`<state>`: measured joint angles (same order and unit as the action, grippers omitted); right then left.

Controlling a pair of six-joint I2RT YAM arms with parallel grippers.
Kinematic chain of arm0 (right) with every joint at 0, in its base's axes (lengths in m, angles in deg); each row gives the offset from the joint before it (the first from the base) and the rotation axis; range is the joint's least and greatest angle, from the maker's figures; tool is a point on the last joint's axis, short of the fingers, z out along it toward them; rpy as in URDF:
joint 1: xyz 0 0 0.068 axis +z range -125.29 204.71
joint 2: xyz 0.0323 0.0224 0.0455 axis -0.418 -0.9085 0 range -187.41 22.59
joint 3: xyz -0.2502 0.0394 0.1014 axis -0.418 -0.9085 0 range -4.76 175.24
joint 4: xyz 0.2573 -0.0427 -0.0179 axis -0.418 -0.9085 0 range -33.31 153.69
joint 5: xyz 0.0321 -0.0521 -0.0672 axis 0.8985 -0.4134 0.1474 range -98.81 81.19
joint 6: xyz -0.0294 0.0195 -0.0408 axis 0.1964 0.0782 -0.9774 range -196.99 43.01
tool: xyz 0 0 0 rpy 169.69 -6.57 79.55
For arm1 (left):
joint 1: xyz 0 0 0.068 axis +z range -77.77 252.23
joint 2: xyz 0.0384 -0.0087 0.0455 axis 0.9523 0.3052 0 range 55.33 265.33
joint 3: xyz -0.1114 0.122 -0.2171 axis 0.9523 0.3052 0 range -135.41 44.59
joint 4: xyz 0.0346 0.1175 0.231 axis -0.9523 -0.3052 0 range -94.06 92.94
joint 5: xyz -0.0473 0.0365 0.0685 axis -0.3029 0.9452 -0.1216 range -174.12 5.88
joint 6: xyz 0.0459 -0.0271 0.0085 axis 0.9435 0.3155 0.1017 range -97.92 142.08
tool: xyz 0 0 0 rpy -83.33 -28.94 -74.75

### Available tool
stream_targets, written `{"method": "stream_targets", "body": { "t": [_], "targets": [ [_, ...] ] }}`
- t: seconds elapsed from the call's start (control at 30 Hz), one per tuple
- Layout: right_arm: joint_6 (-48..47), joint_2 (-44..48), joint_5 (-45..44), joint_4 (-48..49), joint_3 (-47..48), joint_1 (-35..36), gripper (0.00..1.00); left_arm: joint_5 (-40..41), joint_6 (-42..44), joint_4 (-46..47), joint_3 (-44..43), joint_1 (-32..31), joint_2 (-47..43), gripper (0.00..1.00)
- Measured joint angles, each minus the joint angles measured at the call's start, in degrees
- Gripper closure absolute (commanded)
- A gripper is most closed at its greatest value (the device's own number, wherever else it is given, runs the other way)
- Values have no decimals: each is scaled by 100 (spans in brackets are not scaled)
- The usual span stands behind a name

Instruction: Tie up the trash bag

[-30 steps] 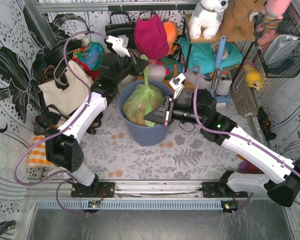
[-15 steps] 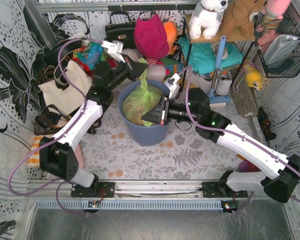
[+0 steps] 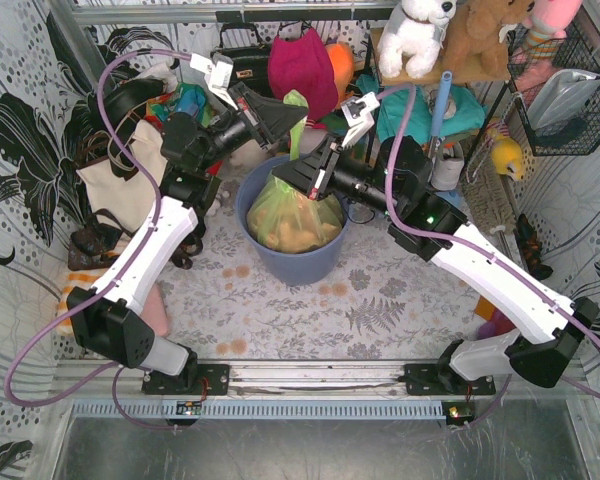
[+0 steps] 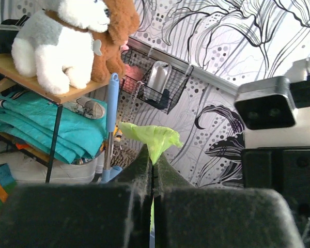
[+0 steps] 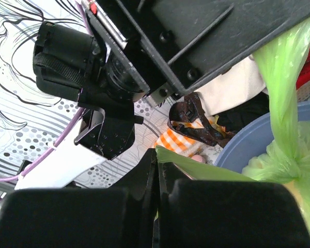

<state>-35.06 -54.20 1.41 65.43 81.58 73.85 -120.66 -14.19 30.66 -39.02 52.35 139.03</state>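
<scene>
- The trash bag (image 3: 292, 215), pale green and see-through with tan crumpled paper inside, sat in the round blue-grey bin (image 3: 292, 262). The bin stood in the middle of the desk (image 3: 380, 320), between the two arms.
- Two strips of the bag's mouth were drawn up out of the bin, one to each claw.
- The left claw (image 3: 298, 118) was clamped tight on one strip above the far rim of the bin. In the left wrist view its fingers (image 4: 93, 217) pressed together, with a green tip of plastic poking out beyond them.
- That strip ran down from the left claw to a gathered neck on top of the bag.
- The right claw (image 3: 280, 173) was likewise fully closed, pinching the other strip just above the bag's top. The right wrist view showed a flat green flap trapped between its jaws.
- The two claws were near each other, the left one higher and farther back; whether they touched could not be told.
- Plush toys (image 3: 420, 30) sat on a shelf behind the bin, and a cream tote bag (image 3: 130, 185) stood to the left.
</scene>
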Motion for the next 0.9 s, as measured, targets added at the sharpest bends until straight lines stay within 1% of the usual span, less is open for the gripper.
{"method": "stream_targets", "body": {
  "t": [0.17,0.33,0.47,0.6,0.67,0.73,0.8,0.83,0.9],
  "targets": [
    [-4,-164,-2,4,131,0,100,-190,-101,50,-9,-33,-87,100],
    [-28,-245,-103,15,122,0,100,-203,-142,83,50,-44,-114,100],
    [-50,-243,-302,103,-48,0,100,-131,-299,129,201,-44,-116,100],
    [-46,-243,-514,114,-295,-20,100,-22,-470,170,321,-44,-114,96],
    [-46,-243,-573,114,-363,-33,96,2,-514,192,382,-44,-114,91],
    [-46,-243,-621,116,-380,-39,88,20,-546,203,435,-44,-114,85],
    [-48,-243,-625,136,-376,-44,77,44,-557,203,459,-44,-114,78],
    [-48,-243,-621,151,-376,-44,70,59,-560,205,459,-44,-114,72],
    [-28,-243,-621,157,-369,-44,51,96,-551,210,459,-44,-118,63]
  ]
}}
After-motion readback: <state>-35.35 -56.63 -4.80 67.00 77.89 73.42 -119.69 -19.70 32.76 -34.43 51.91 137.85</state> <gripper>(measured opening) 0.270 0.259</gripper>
